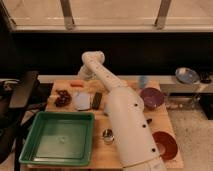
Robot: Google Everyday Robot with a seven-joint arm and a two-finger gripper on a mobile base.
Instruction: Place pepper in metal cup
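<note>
The pepper is a small orange-red piece lying at the far left of the wooden table. The metal cup is small and shiny and stands near the table's front edge, right of the green tray and close against my white arm. My arm reaches across the table to the far side. The gripper hangs at the arm's end, just above and slightly right of the pepper. The gripper and the pepper appear apart.
A green tray fills the front left. A dark red berry cluster, a flat white squarish piece and a dark flat object lie mid-left. A purple bowl, a red-brown bowl and a blue cup stand to the right.
</note>
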